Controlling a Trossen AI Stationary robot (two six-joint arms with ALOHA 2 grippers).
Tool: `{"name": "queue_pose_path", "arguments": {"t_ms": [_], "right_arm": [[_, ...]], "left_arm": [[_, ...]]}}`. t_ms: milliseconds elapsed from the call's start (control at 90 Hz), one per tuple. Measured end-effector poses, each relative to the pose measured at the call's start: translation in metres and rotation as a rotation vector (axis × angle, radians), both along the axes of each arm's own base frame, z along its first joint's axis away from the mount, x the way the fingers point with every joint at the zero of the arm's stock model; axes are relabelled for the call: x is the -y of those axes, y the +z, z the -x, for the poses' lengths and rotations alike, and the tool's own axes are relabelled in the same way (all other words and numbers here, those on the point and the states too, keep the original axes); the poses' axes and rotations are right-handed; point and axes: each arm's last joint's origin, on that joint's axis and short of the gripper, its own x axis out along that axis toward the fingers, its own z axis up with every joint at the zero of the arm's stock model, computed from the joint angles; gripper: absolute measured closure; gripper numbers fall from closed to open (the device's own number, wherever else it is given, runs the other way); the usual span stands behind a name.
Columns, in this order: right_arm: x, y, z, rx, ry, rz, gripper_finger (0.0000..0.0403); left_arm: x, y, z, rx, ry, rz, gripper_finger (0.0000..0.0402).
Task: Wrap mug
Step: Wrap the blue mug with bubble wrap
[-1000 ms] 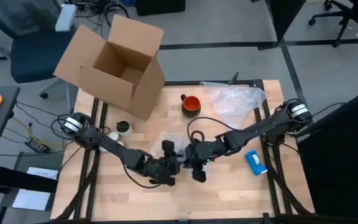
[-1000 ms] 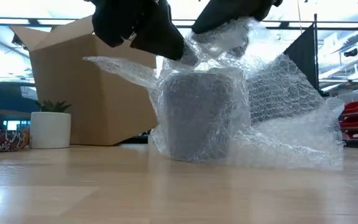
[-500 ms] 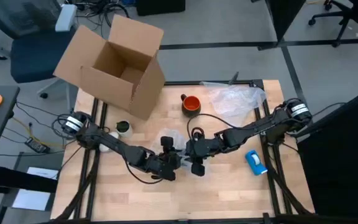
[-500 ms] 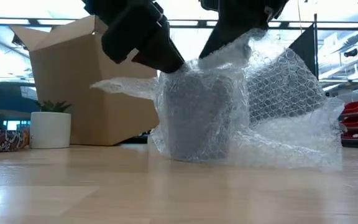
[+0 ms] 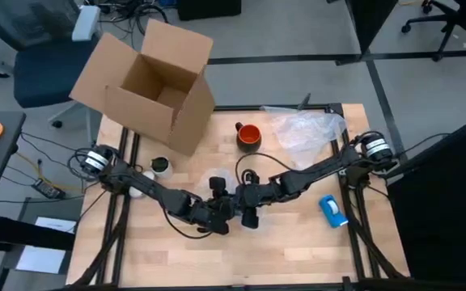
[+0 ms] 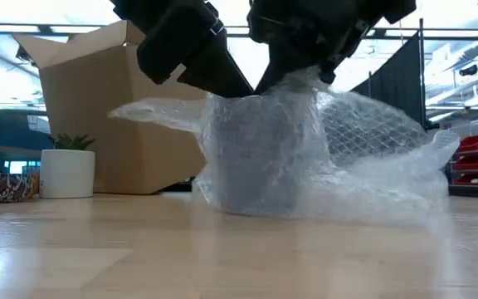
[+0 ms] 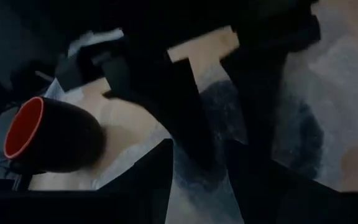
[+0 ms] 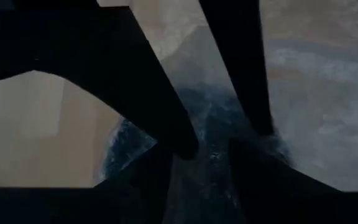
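Grippers, left (image 5: 219, 212) and right (image 5: 241, 204), meet over the bubble-wrapped bundle (image 6: 260, 154) mid-table; jaw state unclear; mug (image 5: 248, 136) sits far behind.

High view: overhead, steeply down, whole tabletop (image 5: 298, 242) and both arms. Low view: at tabletop height, level, very near a bubble-wrapped bundle (image 6: 264, 154), cardboard box (image 6: 114, 116) behind. Wrist views: each pressed close above the bundle, past its own dark fingers. All four share the bundle; left wrist and high also share the orange mug (image 7: 48, 140).
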Motion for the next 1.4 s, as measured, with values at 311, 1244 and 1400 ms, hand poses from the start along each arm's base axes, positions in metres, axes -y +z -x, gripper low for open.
{"name": "queue_pose_path", "arguments": {"t_ms": [311, 1244, 1400], "right_arm": [[0.000, 0.001, 0.001, -0.008, 0.011, -0.007, 0.0270], [-0.004, 0.003, -0.014, -0.266, 0.079, -0.018, 0.0273], [-0.002, 0.012, -0.010, -0.237, 0.050, 0.010, 0.0273]], "left_arm": [[-0.005, 0.069, 0.039, -0.102, 0.047, -0.044, 0.0273], [-0.044, 0.001, 0.050, -0.025, 0.135, 0.134, 0.0273], [-0.034, 0.014, 0.038, 0.085, -0.011, 0.218, 0.0273]]}}
